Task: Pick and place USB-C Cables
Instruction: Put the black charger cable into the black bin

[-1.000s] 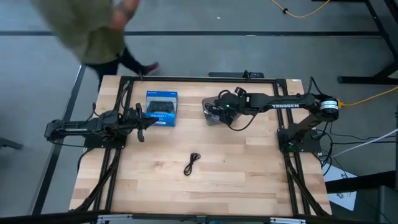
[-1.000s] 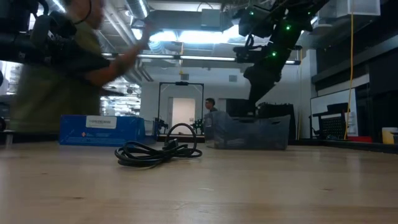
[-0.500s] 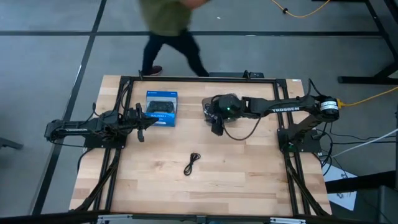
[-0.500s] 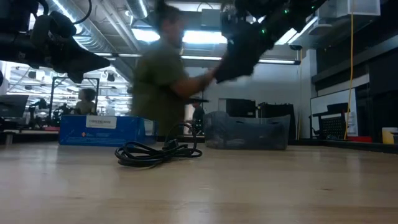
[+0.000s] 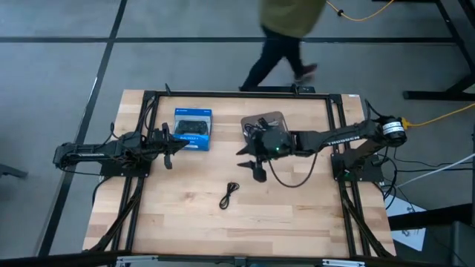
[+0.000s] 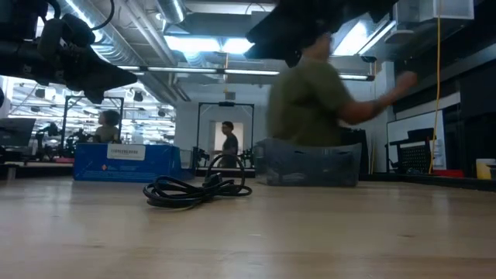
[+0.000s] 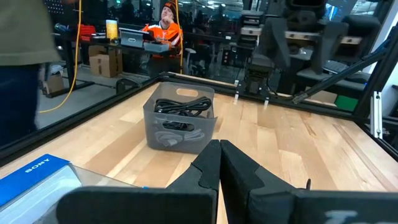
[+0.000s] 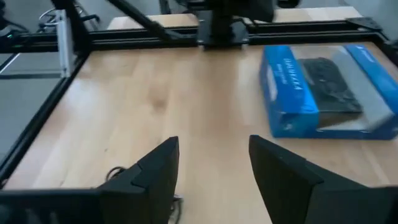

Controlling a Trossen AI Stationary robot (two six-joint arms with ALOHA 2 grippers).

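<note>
One black coiled USB-C cable (image 5: pixel 229 195) lies flat on the wood near the table's middle; in the low view this cable (image 6: pixel 198 190) is in front of the blue box. More cables (image 7: pixel 181 107) sit inside the grey bin (image 5: pixel 264 122) at the far middle. My right gripper (image 5: pixel 251 161) hangs open over the table between the bin and the loose cable, holding nothing; its wrist view shows the open gripper (image 8: pixel 214 163) and a bit of that cable (image 8: pixel 118 172). My left gripper (image 5: pixel 168 145) waits shut beside the blue box.
A blue controller box (image 5: pixel 193 127) lies at the far left of the table, close to my left gripper. A black frame rail (image 5: pixel 237 93) runs around the table. A person (image 5: pixel 286 33) walks past beyond the far edge. Bare wood lies around the loose cable.
My right gripper has swung from above the grey bin toward the near edge and the loose cable. The person has walked along the far side from left to right. The cable and my left arm have kept still.
</note>
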